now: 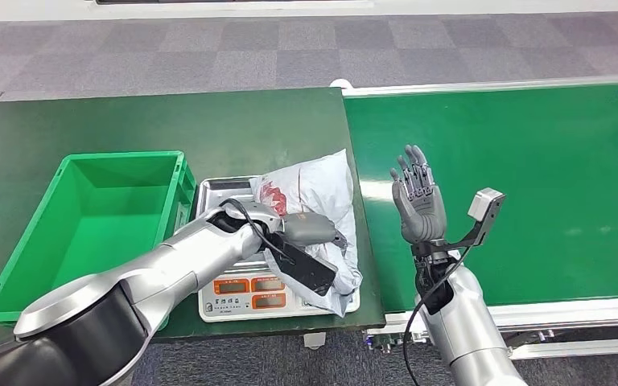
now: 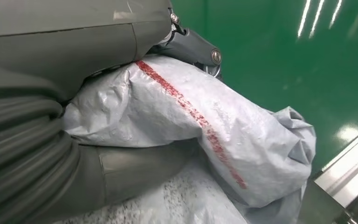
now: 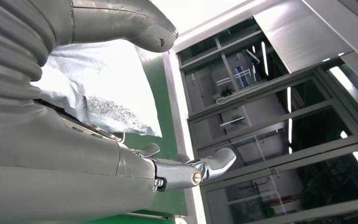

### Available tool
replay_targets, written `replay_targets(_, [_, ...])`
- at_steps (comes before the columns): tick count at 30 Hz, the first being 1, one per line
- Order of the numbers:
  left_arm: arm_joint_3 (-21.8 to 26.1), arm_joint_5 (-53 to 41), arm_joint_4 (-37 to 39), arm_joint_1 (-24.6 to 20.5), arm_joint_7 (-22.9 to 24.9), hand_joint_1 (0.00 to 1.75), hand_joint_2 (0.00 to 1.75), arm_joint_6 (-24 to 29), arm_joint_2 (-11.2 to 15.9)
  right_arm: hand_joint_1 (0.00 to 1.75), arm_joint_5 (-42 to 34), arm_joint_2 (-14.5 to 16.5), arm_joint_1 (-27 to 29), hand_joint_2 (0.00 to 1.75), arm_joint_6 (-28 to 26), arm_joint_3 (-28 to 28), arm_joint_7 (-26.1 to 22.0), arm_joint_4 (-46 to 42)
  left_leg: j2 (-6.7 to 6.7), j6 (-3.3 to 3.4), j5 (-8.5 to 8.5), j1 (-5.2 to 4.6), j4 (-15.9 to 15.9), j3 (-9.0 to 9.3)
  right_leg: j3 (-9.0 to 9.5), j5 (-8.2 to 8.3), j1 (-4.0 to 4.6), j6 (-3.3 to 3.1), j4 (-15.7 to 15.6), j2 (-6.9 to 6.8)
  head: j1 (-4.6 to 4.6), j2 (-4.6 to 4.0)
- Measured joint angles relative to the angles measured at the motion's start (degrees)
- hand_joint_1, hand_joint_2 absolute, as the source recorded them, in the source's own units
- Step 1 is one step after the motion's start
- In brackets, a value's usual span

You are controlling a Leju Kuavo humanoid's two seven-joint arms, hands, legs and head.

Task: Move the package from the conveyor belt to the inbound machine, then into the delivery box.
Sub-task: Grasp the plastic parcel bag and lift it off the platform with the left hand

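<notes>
Fingers of the left hand close around the bag lying on the scale; the right hand stands spread, holding nothing. Bag looks soft, light, slippery: best gripped at a bunched fold.

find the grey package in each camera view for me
Head view: package lies on the scale, under the left hand.
Left wrist view: package mid-frame, gripped by that hand.
Right wrist view: pale package behind the right hand's thumb.
Shared landmark: green conveyor belt.
</notes>
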Motion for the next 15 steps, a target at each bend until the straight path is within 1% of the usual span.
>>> replay_targets(4, [0.2,0.0,0.0,0.0,0.1,1.75,1.75,0.3,0.1,0.0,0.0,0.0,0.4,1.75,0.0,0.0,0.0,-0.6,0.0,0.0,0.01,0.0,0.0,0.0,0.0,0.0,0.0,0.0,0.0,0.0,0.0,0.0])
replay_targets(6, [0.4,-0.4,-0.2,0.0,0.1,1.75,1.75,1.7,0.1,0.0,0.0,0.0,0.6,1.75,0.0,0.0,0.0,-0.9,0.0,0.0,0.01,0.0,0.0,0.0,-0.01,0.0,0.0,0.0,0.0,0.0,0.01,0.0])
replay_targets(9, [0.8,-2.7,-2.0,0.0,1.1,1.75,1.75,7.3,0.7,0.0,0.0,0.0,1.6,1.75,0.3,0.0,0.0,-1.8,-0.01,0.01,0.01,0.0,0.0,-0.01,-0.03,0.0,0.0,0.0,0.0,0.0,-0.01,0.0])
replay_targets(11, [1.1,-6.3,-5.0,0.0,3.1,1.75,1.75,11.6,1.7,0.0,0.0,-0.2,2.8,1.75,0.6,0.0,0.0,-2.7,-0.02,0.01,0.01,0.0,0.0,-0.03,-0.05,0.0,0.0,0.01,0.0,-0.01,-0.01,0.0])
replay_targets(13, [1.5,-12.3,-9.7,0.0,6.2,1.75,1.75,15.5,3.3,0.0,0.2,-0.5,4.3,1.75,1.1,0.0,-0.2,-3.6,-0.03,0.01,0.01,0.0,0.0,-0.06,-0.07,0.0,0.0,0.01,0.0,-0.02,0.0,0.0])
replay_targets(15, [2.1,-19.7,-15.3,0.2,9.7,1.75,1.75,18.5,5.4,0.0,0.7,-0.7,6.0,1.75,1.5,-0.2,-0.3,-4.6,-0.02,0.01,0.0,0.0,0.0,-0.09,-0.09,0.0,0.0,0.01,0.0,-0.01,0.0,0.0])
